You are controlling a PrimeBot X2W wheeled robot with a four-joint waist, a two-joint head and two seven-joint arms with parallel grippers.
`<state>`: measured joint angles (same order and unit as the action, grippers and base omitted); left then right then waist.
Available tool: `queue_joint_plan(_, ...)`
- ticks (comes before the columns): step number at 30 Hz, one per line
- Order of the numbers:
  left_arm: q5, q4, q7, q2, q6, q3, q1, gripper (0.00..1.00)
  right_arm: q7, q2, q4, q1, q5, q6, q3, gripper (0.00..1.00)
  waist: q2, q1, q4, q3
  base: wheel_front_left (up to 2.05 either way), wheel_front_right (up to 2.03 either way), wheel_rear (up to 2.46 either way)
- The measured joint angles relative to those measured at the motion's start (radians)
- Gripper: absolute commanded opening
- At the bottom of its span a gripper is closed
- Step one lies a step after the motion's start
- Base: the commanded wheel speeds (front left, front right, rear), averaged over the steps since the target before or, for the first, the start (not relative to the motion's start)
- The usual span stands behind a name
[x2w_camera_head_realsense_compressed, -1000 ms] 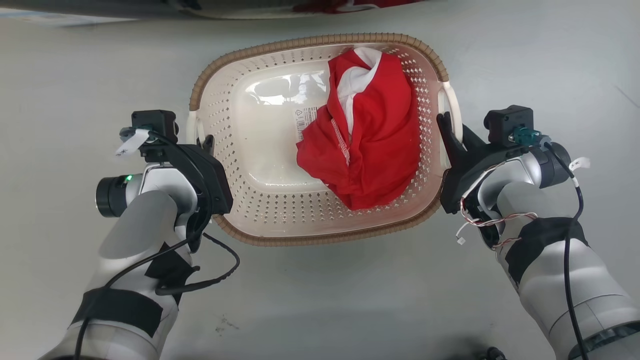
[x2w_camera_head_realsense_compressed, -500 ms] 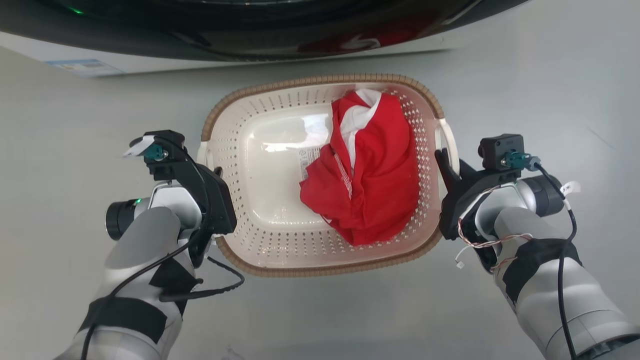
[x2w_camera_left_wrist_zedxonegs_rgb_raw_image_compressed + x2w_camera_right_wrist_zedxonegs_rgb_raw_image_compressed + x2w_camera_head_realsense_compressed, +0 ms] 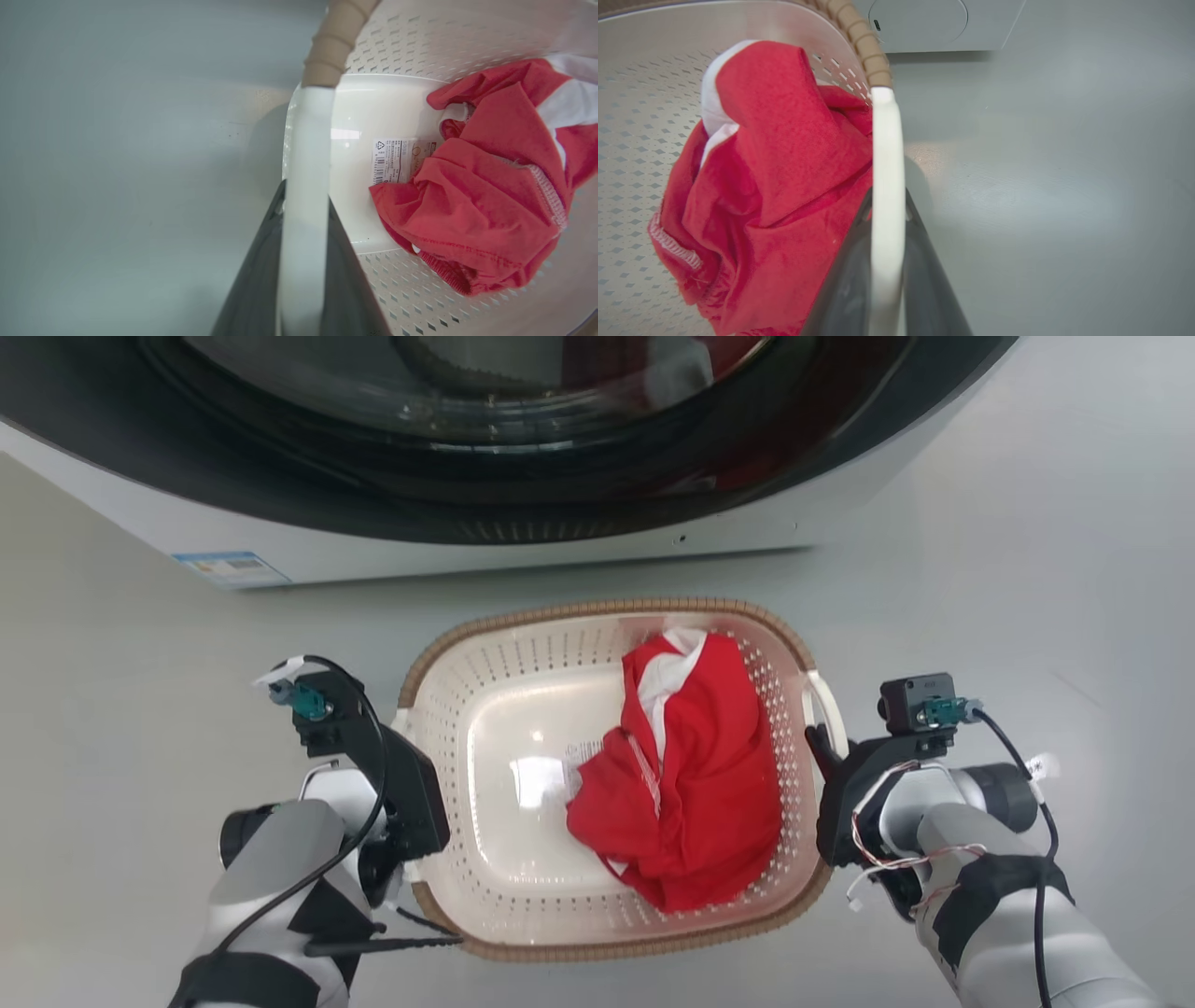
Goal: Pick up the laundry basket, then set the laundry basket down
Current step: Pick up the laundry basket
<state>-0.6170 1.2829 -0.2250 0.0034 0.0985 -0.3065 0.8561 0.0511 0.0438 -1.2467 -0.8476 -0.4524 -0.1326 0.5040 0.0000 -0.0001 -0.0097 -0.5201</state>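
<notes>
The laundry basket [image 3: 504, 756], cream and perforated with a brown woven-look rim, is over the grey floor in front of the washing machine. A red and white garment [image 3: 695, 775] lies in its right half. My left gripper [image 3: 407, 747] is shut on the basket's white left handle [image 3: 306, 140], with a dark finger on each side of it. My right gripper [image 3: 823, 745] is shut on the white right handle [image 3: 887, 154] in the same way. Whether the basket touches the floor I cannot tell.
A washing machine [image 3: 523, 448] with a dark round door spans the top of the head view, close behind the basket. Its lower panel [image 3: 920, 23] shows in the right wrist view. Bare grey floor [image 3: 1027, 569] lies to both sides.
The head camera has shifted, so the washing machine door has come into view and the basket sits lower and smaller. Both grippers stay shut on the handles.
</notes>
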Motion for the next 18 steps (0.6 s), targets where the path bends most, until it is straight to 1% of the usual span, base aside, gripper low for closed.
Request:
queue_joint_plan(3, -0.009, 0.003, -0.023, -0.001, 0.007, 0.001, -0.024, 0.0, -0.027, -0.002, -0.002, 0.023, -0.018, -0.002, 0.004, 0.0, -0.0001, 0.0, 0.002, 0.04, 0.0, 0.0, 0.0)
queue_joint_plan(18, -0.066, 0.009, -0.155, 0.0, 0.009, -0.002, -0.114, 0.0, -0.17, -0.005, 0.002, 0.107, -0.117, -0.003, 0.032, 0.0, -0.0001, -0.0001, 0.007, 0.239, 0.0, 0.0, 0.0)
